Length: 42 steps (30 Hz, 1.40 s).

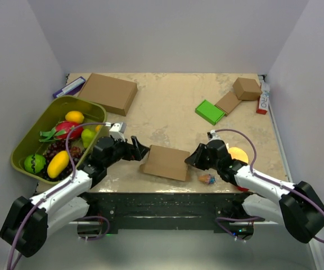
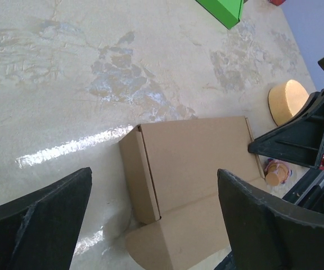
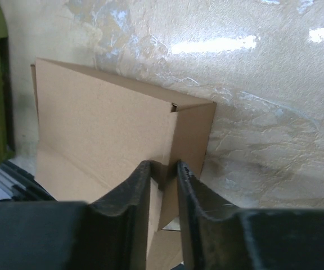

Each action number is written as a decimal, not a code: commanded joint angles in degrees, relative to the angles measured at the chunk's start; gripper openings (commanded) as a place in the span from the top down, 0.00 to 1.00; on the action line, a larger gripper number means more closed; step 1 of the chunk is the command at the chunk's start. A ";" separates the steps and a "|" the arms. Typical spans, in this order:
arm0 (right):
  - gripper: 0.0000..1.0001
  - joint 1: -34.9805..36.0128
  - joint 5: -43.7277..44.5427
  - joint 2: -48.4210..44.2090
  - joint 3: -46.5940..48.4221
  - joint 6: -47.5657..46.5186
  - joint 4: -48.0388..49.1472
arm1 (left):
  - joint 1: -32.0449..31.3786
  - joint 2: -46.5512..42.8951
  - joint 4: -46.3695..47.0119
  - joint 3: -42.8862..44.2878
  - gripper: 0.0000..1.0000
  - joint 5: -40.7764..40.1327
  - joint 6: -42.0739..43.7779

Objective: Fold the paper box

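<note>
The right gripper (image 3: 163, 169) is clamping a flap of the plain brown cardboard paper box (image 1: 166, 162); the left gripper (image 2: 153, 171) is hovering beside it, jaws spread wide

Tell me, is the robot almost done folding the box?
Nearly. Done: the paper box has its walls up and its lid folded over. In hand: the right gripper pinches cardboard at the box's right end, and the left gripper hovers open beside it. Left: a rounded flap sticks out loose and probably needs tucking in.
</note>
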 commanded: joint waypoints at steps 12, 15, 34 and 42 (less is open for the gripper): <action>1.00 -5.56 -6.34 -2.80 -5.81 0.66 1.41 | 2.14 -1.61 1.04 -1.92 0.02 6.36 -7.05; 1.00 -6.26 -6.78 -2.10 -6.42 0.39 2.63 | 2.14 -0.74 6.04 -4.56 0.02 9.26 -10.47; 1.00 -6.88 -7.39 -1.66 -6.60 -2.33 4.75 | -1.28 21.76 41.81 -10.45 0.23 18.94 -22.79; 0.50 -6.53 -6.43 -9.73 -1.25 -12.24 -0.25 | -2.78 21.68 41.23 -8.43 0.65 17.18 -24.73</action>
